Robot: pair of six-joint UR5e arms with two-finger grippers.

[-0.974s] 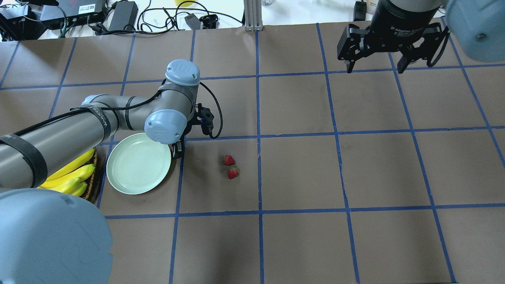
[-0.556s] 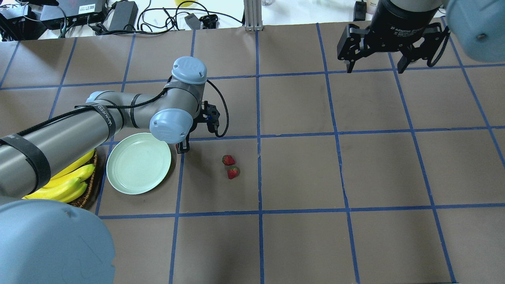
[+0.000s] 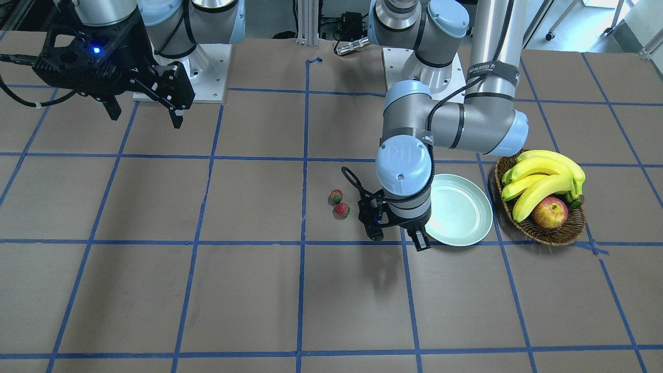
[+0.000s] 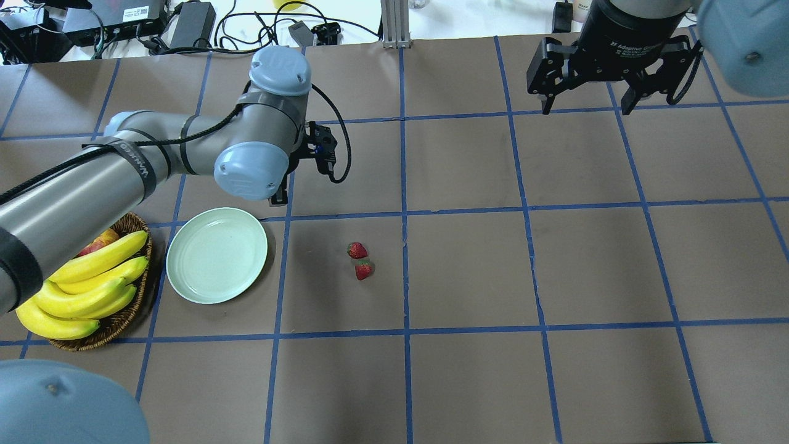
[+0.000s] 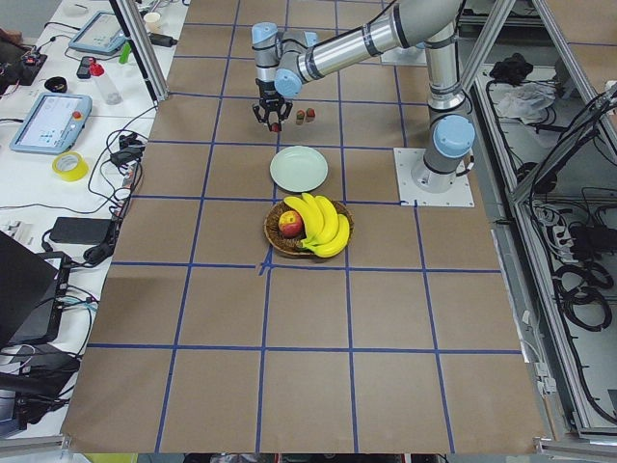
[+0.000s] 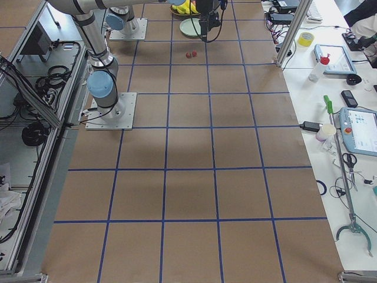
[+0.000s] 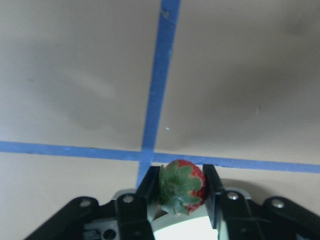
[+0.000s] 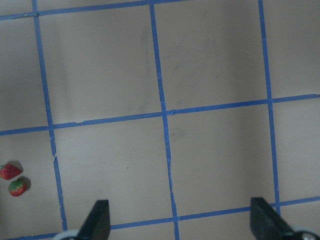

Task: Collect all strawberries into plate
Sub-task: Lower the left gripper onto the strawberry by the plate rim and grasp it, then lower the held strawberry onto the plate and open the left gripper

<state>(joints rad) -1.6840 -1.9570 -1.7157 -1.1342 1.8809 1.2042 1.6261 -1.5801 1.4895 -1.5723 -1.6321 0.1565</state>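
Left wrist: strawberry [image 7: 181,186], cap nearest

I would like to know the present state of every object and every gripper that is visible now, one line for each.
left gripper, shut on a strawberry, above the table
held strawberry, clamped, green cap toward the wrist camera
right gripper, open, empty
plate, empty
two loose strawberries, lying on the table, close together
basket, holding bananas and an apple
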